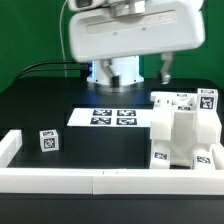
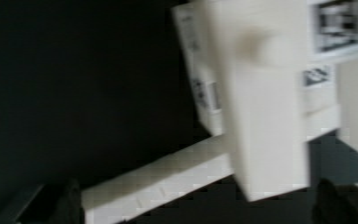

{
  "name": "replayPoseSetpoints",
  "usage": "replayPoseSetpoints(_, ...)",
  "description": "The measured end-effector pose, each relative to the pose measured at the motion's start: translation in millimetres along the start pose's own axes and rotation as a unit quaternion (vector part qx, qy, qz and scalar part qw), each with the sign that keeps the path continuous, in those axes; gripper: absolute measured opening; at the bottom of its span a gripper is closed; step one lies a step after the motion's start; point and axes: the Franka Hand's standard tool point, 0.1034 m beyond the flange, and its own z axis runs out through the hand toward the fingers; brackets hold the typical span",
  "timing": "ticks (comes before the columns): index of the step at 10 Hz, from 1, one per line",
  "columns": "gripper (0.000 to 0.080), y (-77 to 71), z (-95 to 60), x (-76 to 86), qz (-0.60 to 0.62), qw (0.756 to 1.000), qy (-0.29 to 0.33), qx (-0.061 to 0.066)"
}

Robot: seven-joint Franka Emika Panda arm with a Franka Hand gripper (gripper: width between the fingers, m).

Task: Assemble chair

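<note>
The partly built white chair (image 1: pixel 185 130) stands at the exterior view's right, a blocky stack of panels with black-and-white tags on top and on its front. A loose small white cube piece (image 1: pixel 48 142) with a tag lies apart at the exterior view's left. The arm (image 1: pixel 125 35) hangs high at the back, above the table. In the wrist view a tall white chair part (image 2: pixel 265 100) with tags fills the middle. My gripper (image 2: pixel 197 206) is open above it, its dark fingertips (image 2: pixel 59 206) wide apart and holding nothing.
The marker board (image 1: pixel 112 117) lies flat on the black table behind the middle. Low white border rails (image 1: pixel 100 181) run along the front and the exterior view's left side. One rail (image 2: pixel 158 185) crosses the wrist view diagonally below the chair part.
</note>
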Motion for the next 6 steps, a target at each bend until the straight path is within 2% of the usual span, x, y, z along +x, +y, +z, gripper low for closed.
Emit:
replayPoseSetpoints(4, 0.0648, 5.1, 1.0, -0.3, -0.108, 0.994, -0.004, -0.008)
replayPoseSetpoints(6, 0.0648, 11.2, 2.2, -0.6, -0.199, 0.980, -0.013, -0.012)
